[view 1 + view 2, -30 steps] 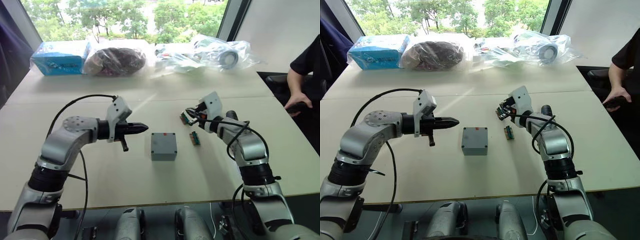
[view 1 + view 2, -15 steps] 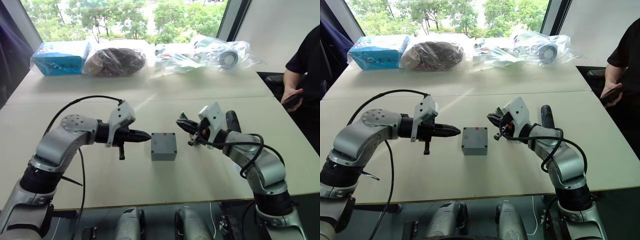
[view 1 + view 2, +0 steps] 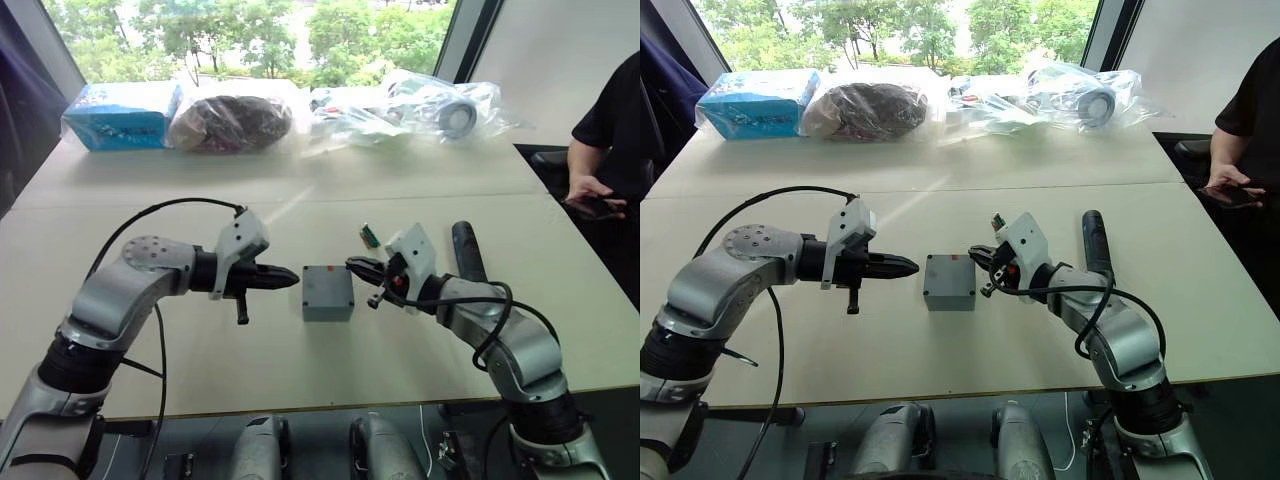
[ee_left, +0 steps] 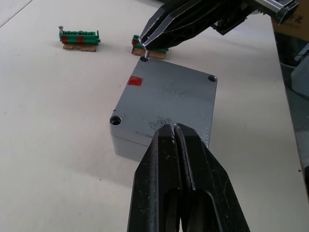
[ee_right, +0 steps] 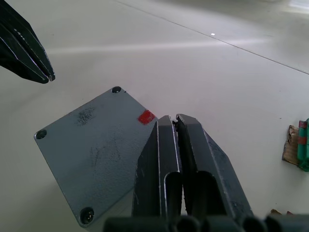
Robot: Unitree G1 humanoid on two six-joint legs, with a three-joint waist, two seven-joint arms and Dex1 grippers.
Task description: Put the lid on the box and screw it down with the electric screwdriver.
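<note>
Lid: seated on the box at the table's centre, red mark on top, with open holes seen at three corners.
Left gripper: held just left of the box, level with it, fingers pressed together and holding nothing.
Right gripper: poised over the lid's far right corner, fingers closed on a small screw, as seen in the left wrist view.
Screw position: the tip is at or just above the corner hole; whether it has entered cannot be told.
Screwdriver: lying on the table beyond the right forearm, well apart from the box, untouched.
Green parts: lying on the table beyond the box, near its far right side.
Step in hand: the lid is judged placed; a screw is being set into a corner hole.
Next move: the screw is to be dropped upright into the hole and released, without the lid being shifted.
After that: the screwdriver is to be picked up and its bit brought onto the screw head, with the box steadied by the left gripper.
Risk: a tilted screw is likely to fall out or roll away.
</note>
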